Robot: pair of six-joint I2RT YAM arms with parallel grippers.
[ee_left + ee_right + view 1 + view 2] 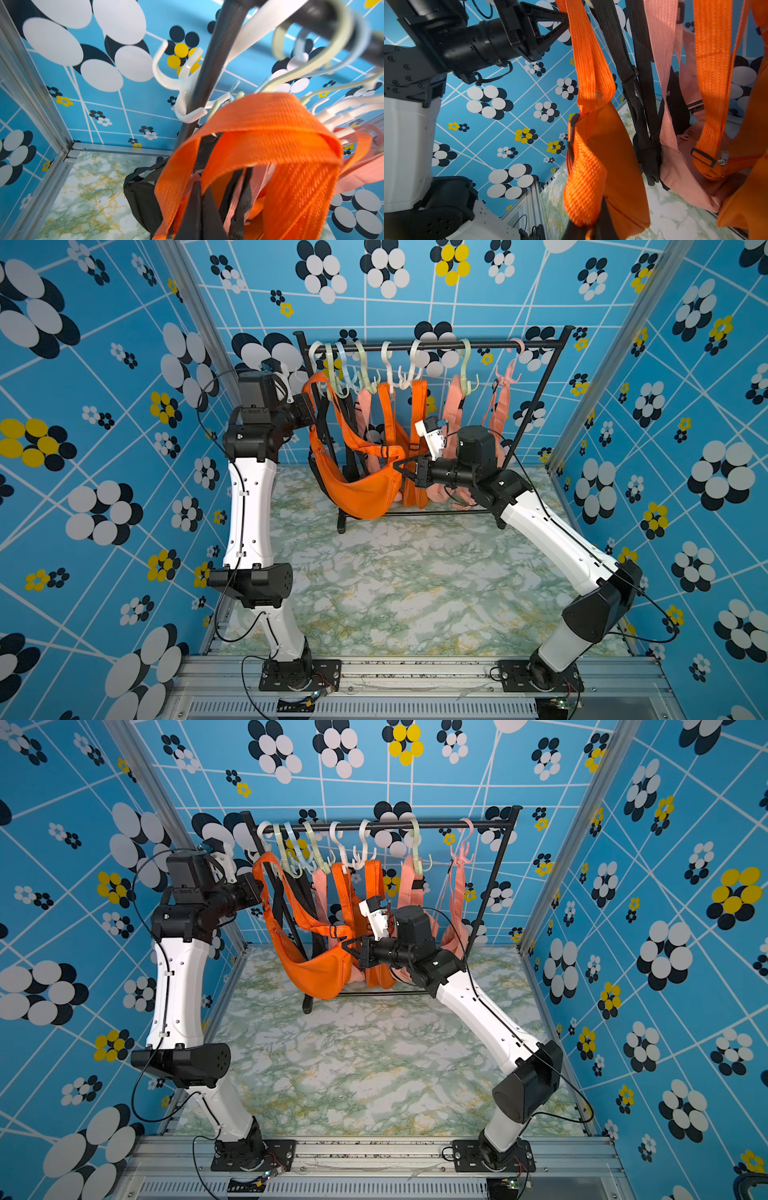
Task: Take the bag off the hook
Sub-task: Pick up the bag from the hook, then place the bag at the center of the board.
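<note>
Left gripper (315, 407) is high up at the left post of the rack (436, 346), jaws pressed together on the strap (345, 427) of the orange bag (357, 493). The right wrist view confirms it, with the black fingertips (565, 22) clamped on the orange webbing (588, 62).

Right gripper (400, 471) is lower, mid-scene, just in front of the rack, and pinches the right end of the bag body. Same in both top views (350, 947).

The bag is slung between the two grippers like a hammock, above the table (395, 580) and on the near side of the rack's left half. The strap loop peaks beside the pale green hook (330, 364). I can't tell whether the loop is clear of the prongs: the left wrist view is partly blocked, with the strap (270, 124) in front of the white hook (180, 83).

The pink bags (453, 406) and a black bag (141, 197) hang on the rack behind.
</note>
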